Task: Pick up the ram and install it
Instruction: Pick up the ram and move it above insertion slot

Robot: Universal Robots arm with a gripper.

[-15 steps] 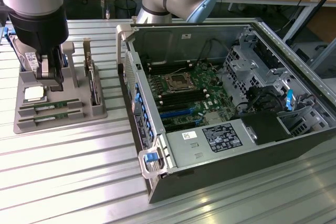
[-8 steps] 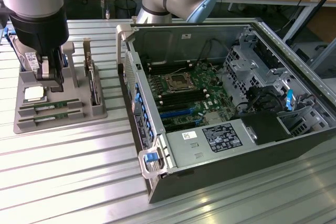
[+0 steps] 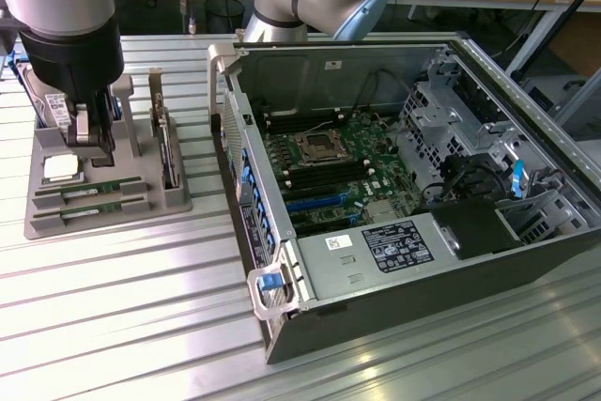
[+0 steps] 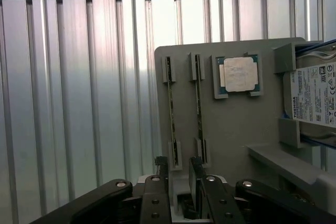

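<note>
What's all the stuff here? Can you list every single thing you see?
ram sticks: two, green, side by side in slots of the holder
processor chip: one, silver, in the holder beside the ram sticks
hard drive: one, white label, in the holder past the chip
expansion card: one, dark, upright in the holder on the computer's side
holder: one, grey, on the table at the exterior view's left
computer case: one, dark, open, exterior view's middle and right
motherboard: one, green, inside the case
table: one, silver, ribbed, under everything
robot arm: one, grey and black, above the holder
hand: one, black, open, over the holder, holding nothing
</note>
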